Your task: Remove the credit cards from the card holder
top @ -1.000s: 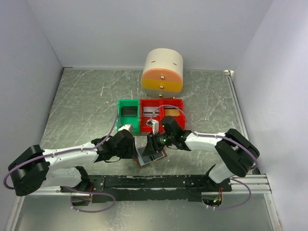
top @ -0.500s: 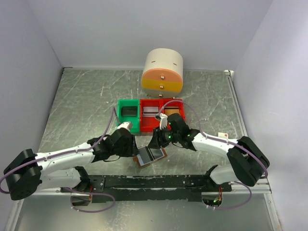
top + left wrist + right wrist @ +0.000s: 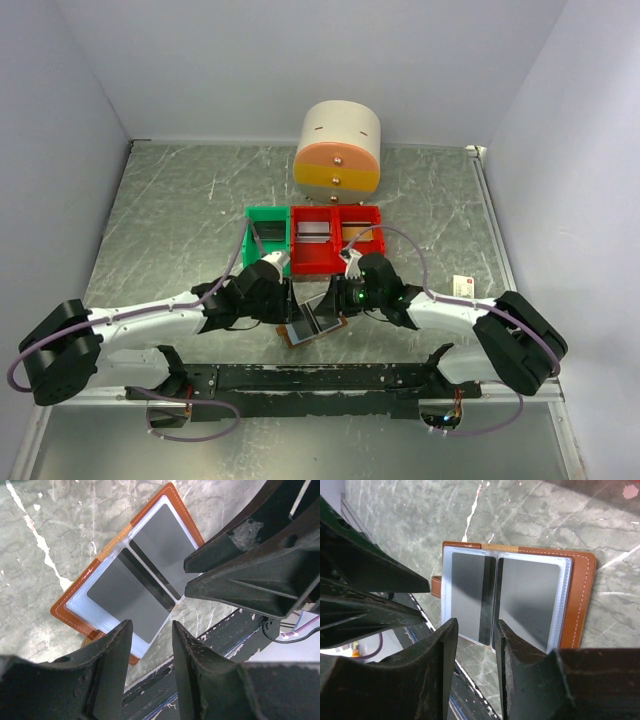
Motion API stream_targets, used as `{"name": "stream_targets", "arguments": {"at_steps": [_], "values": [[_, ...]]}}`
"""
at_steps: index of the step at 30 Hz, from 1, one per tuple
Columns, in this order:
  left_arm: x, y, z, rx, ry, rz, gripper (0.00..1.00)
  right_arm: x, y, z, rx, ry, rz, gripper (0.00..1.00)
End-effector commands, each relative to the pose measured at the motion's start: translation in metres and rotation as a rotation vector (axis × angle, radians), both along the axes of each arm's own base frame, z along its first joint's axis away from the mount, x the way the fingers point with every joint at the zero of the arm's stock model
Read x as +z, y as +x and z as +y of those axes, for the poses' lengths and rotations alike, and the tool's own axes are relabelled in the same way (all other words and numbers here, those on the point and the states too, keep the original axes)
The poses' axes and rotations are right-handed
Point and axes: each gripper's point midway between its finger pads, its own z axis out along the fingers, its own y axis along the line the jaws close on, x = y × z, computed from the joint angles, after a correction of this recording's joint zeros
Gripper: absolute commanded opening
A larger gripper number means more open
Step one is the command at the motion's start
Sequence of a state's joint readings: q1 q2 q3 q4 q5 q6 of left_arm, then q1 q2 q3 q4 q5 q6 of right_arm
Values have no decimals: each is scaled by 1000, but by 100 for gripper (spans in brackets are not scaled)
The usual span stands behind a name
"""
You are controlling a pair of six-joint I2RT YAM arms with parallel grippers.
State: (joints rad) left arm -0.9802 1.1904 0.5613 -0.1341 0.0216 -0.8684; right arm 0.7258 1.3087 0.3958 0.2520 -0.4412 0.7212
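The card holder (image 3: pixel 338 322) lies open and flat near the table's front edge, brown border up in both wrist views (image 3: pixel 67 617) (image 3: pixel 580 595). Two grey credit cards with dark stripes sit in its clear sleeves, one per half (image 3: pixel 120 597) (image 3: pixel 162 542) (image 3: pixel 465 587) (image 3: pixel 527 595). My left gripper (image 3: pixel 287 302) (image 3: pixel 151 630) hovers at the holder's left end, open, with nothing between its fingers. At the holder's back right, my right gripper (image 3: pixel 337 297) (image 3: pixel 476 627) hovers the same way, open and empty. The two grippers face each other across the holder.
Behind the holder stand a green bin (image 3: pixel 268 240) and two joined red bins (image 3: pixel 335 240). A round cream and orange drawer unit (image 3: pixel 338 150) sits at the back. A small cream box (image 3: pixel 463 285) lies to the right. The black base rail (image 3: pixel 320 378) runs just in front.
My right gripper has shifted a little to the right, still hovering at the holder. My left gripper has edged right, closer to the holder. The holder itself has not moved.
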Motion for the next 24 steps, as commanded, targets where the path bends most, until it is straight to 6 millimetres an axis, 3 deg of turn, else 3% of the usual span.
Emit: {"name": "stream_targets", "arguments": {"at_steps": [1, 7, 10, 19, 24], "values": [[0, -3, -10, -28, -28, 3, 48, 14, 1, 11, -8, 92, 3, 36], [-21, -4, -1, -1, 24, 30, 44, 1, -6, 16, -5, 87, 39, 34], [-31, -2, 8, 33, 79, 33, 36, -6, -8, 19, 1, 65, 55, 33], [-60, -10, 26, 55, 142, 58, 32, -38, -14, -2, -85, -27, 102, 32], [-71, -11, 38, 84, 196, 65, 30, -41, -22, -4, -93, 3, 127, 31]]}}
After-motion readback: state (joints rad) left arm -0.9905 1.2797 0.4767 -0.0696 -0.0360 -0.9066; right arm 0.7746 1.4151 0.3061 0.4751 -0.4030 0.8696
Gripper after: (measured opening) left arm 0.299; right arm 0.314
